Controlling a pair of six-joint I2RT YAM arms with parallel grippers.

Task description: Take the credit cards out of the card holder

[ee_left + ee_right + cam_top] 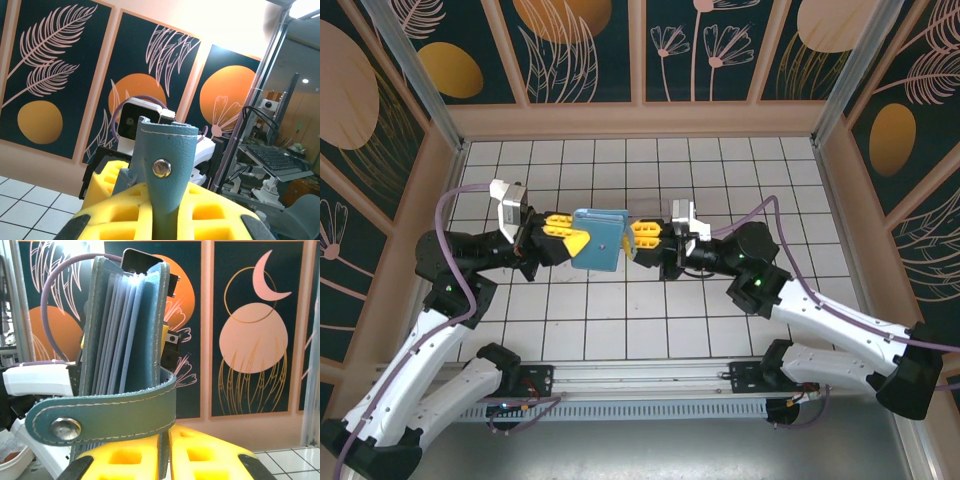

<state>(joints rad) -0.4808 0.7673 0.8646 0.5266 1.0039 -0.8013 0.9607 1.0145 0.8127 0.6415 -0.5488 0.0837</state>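
A small flat teal-blue soft card holder [598, 240] hangs in the air above the middle of the white-tiled counter [620, 330], well away from all four edges, with one arm on either side of it. The left hand [572, 240], with yellow padded fingers, is clenched on the holder's left side. The right hand [635, 237], padded the same, comes in from the opposite side and meets the holder's right edge.

In the left wrist view the left hand [167, 220] has its yellow pads pressed against a teal cover of the card holder [167, 150] – the cover stands up between them, stitched along its edge, with a round metal snap button [161, 168] facing the camera.

In the right wrist view the card holder [125, 340] stands upright with its open edge toward the camera and its two covers a little apart. Between them sits a stack of thin pale leaves [117, 330]; whether any of these is a card cannot be told. The strap wraps across the lower front, ending in the snap button [65, 428] at the left. The right hand [165, 455] is closed on the holder's right edge, with only teal material between its yellow pads.
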